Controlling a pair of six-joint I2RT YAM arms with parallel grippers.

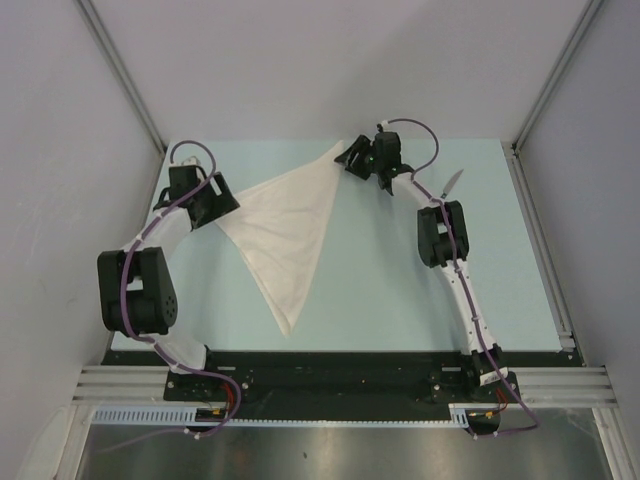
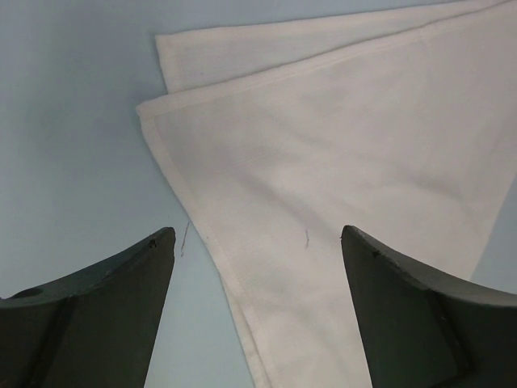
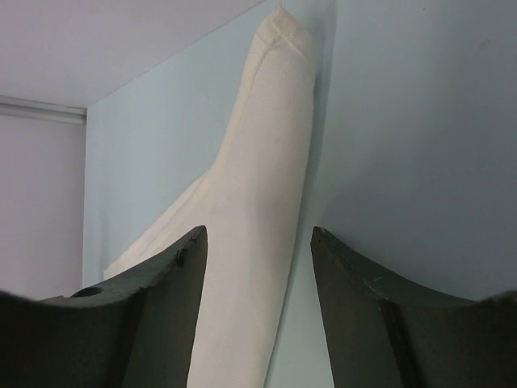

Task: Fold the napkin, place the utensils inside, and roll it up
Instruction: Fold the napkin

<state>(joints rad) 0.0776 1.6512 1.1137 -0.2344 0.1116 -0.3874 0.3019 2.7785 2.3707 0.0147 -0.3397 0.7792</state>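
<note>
The white napkin (image 1: pixel 285 225) lies on the pale blue table (image 1: pixel 380 280), folded into a triangle with its long point toward the near edge. My left gripper (image 1: pixel 221 209) is at its left corner. In the left wrist view that gripper (image 2: pixel 257 234) stands open over the napkin (image 2: pixel 339 162), whose two layered corners sit slightly offset. My right gripper (image 1: pixel 348 158) is at the far corner. It is closing (image 3: pixel 258 231), and the napkin (image 3: pixel 258 194) runs between its fingers, with a gap at the right finger. The knife (image 1: pixel 452 183) lies right of the right arm, partly hidden by it.
Grey walls with metal rails (image 1: pixel 120 70) enclose the table on the left, right and back. The arm bases sit on a black bar (image 1: pixel 340 375) along the near edge. The right arm's forearm (image 1: pixel 465 290) stretches over the table's right side.
</note>
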